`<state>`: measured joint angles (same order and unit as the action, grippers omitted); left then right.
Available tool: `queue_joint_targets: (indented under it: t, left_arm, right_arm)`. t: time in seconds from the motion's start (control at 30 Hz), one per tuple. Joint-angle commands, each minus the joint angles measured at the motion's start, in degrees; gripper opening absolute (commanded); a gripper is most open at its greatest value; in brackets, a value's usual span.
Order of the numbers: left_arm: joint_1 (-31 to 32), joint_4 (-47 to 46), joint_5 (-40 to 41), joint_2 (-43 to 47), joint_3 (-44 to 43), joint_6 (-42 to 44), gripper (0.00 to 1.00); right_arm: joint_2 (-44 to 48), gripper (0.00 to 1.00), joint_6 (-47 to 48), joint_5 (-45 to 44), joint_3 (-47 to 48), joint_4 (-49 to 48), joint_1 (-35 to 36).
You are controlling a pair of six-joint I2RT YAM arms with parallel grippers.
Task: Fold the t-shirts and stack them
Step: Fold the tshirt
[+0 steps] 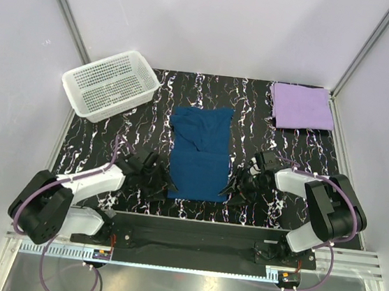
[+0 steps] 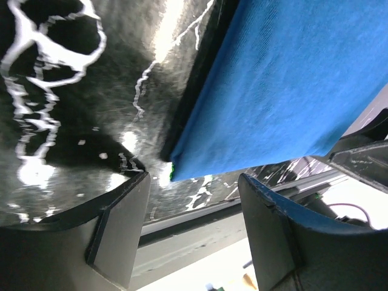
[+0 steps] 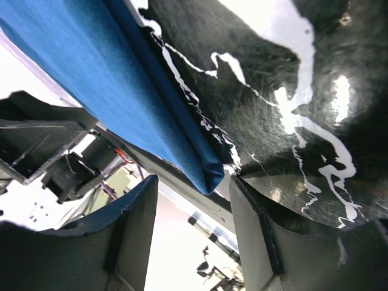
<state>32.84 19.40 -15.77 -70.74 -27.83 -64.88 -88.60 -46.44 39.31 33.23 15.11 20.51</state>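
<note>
Teal shirt (image 1: pixel 199 153), table (image 1: pixel 149 112) centre: far half rumpled, folds unclear; bare table beside both long edges. Left pincer (image 1: pixel 161 182), right pincer (image 1: pixel 235 187) flank near corners, agape, empty.

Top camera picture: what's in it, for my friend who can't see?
A partly folded blue shirt lies centre, the left gripper and right gripper open at its near corners. A folded purple shirt sits far right, a basket far left.

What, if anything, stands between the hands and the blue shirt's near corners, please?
Nothing visible does. The left hand and right hand both stand open, each with a near corner of the blue shirt right ahead of its fingers.
</note>
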Motion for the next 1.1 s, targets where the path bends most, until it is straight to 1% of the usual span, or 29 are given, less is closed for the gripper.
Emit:
queue_joint_targets:
  t: [0.0, 0.2, 0.33, 0.37, 0.43, 0.47, 0.5, 0.57, 0.6, 0.67, 0.7, 0.73, 0.8, 0.87, 0.9, 1.0, 1.03, 1.07]
  left_arm:
    - [1.6, 3.1, 6.8, -3.7, -0.1, -4.6, 0.66]
    - [2.6, 6.5, 8.4, -5.5, 0.3, -6.7, 0.65]
    - [2.7, 5.7, 8.6, -6.5, 0.9, -7.5, 0.64]
    - [2.7, 5.5, 8.6, -6.8, 0.9, -7.5, 0.63]
    - [2.7, 5.0, 8.8, -7.4, 0.8, -7.5, 0.58]
    - [2.7, 4.9, 8.8, -7.7, 0.8, -7.5, 0.56]
    - [2.7, 4.9, 9.5, -7.6, 0.7, -7.5, 0.49]
    - [2.7, 4.2, 9.9, -7.4, 0.9, -7.0, 0.38]
    - [2.7, 3.4, 10.1, -7.4, 0.9, -6.8, 0.28]
    - [2.7, 2.8, 10.9, -7.6, 0.8, -4.9, 0.19]
    - [2.7, 2.6, 11.6, -7.7, 0.2, -3.9, 0.13]
    - [2.7, 3.2, 12.0, -7.9, -0.2, -3.1, 0.00]
    - [2.8, 3.5, 12.6, -8.0, -1.3, 0.3, 0.00]
    - [3.5, 6.1, 13.7, -6.6, -3.2, 2.4, 0.00]
    - [4.8, 8.5, 15.1, -5.6, -3.9, 2.7, 0.00]
    - [7.8, 13.5, 15.6, -0.6, -5.3, 2.0, 0.00]
    - [8.6, 14.7, 17.2, 0.7, -5.3, 0.9, 0.00]
    - [9.3, 15.7, 17.3, 3.8, -4.7, 0.2, 0.00]
  right_arm:
    - [-0.7, 0.59, -2.2, -6.7, -1.5, -2.9, 0.2]
    - [-0.7, 0.59, -2.9, -8.3, -1.5, -2.7, 0.2]
    - [-2.5, 0.57, -2.4, -9.0, -1.4, -3.6, 0.2]
    - [-3.0, 0.56, -2.5, -9.0, -1.4, -3.7, 0.2]
    - [-3.8, 0.54, -2.5, -9.1, -1.5, -4.2, 0.2]
    - [-3.9, 0.49, -2.5, -9.1, -1.6, -4.6, 0.2]
    - [-4.4, 0.46, -2.3, -9.2, -1.6, -5.1, 0.2]
    - [-4.9, 0.35, -2.0, -9.0, -1.5, -5.8, 0.2]
    - [-5.7, 0.23, -1.2, -9.1, -0.9, -6.0, 0.3]
    - [-6.5, 0.13, 1.1, -8.8, 0.0, -5.8, 0.4]
    - [-7.0, 0.01, 2.0, -8.7, 1.0, -5.4, 0.6]
    - [-7.1, 0.00, 2.8, -9.1, 1.6, -4.8, 0.8]
    - [-6.9, 0.00, 4.6, -8.6, 3.3, -2.7, 1.6]
    - [-5.5, 0.00, 5.2, -8.9, 4.3, -0.1, 2.6]
    - [-3.2, 0.00, 5.3, -8.5, 4.6, 1.9, 3.5]
    - [3.9, 0.00, 4.4, -8.2, 3.4, 6.2, 5.3]
    - [5.6, 0.00, 4.2, -8.1, 3.0, 7.4, 5.8]
    - [7.4, 0.00, 4.1, -8.0, 1.8, 8.6, 6.1]
